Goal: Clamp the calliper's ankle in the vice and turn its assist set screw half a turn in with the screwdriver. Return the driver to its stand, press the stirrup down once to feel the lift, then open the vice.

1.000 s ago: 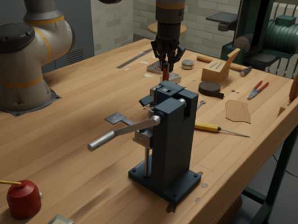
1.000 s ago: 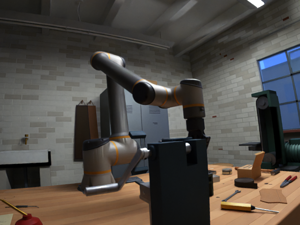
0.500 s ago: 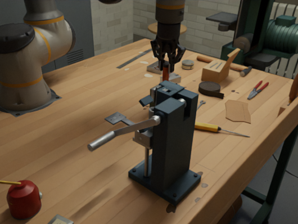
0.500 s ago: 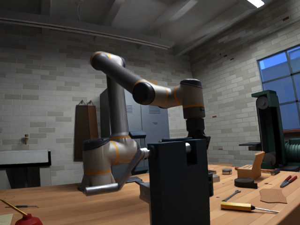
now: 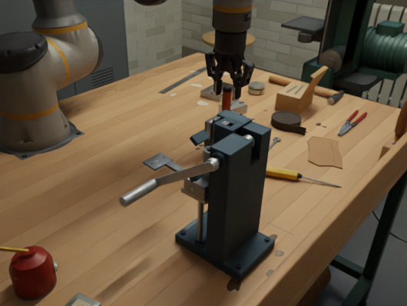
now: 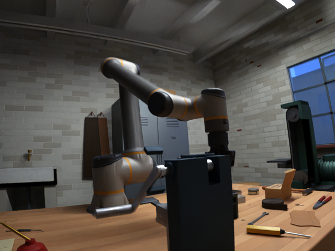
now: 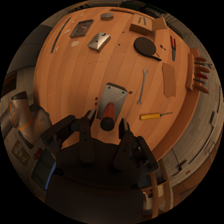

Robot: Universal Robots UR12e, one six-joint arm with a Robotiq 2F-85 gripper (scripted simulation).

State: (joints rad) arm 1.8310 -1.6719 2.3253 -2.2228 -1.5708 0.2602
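Observation:
At the middle of the bench stands the dark blue vice (image 5: pixel 230 192) with its steel handle (image 5: pixel 165 180) pointing out to the left. The calliper is clamped in it, and its dark stirrup plate (image 5: pixel 159 161) sticks out to the left. Behind the vice, the screwdriver with the orange-red handle (image 5: pixel 227 97) stands upright in its grey metal stand (image 7: pixel 112 101). My gripper (image 5: pixel 228 86) hangs open around the top of that handle (image 7: pixel 108 116) and holds nothing. The vice hides the gripper's fingers from the second side camera.
A red oil can (image 5: pixel 31 271) sits at the near left corner. A yellow-handled screwdriver (image 5: pixel 286 175), a small spanner (image 7: pixel 142 85), a leather piece (image 5: pixel 325 152), a black roll (image 5: pixel 286 121), red pliers (image 5: pixel 351 122) and a wooden block (image 5: pixel 297 96) lie right of the vice. The arm's base (image 5: pixel 34 96) stands at left.

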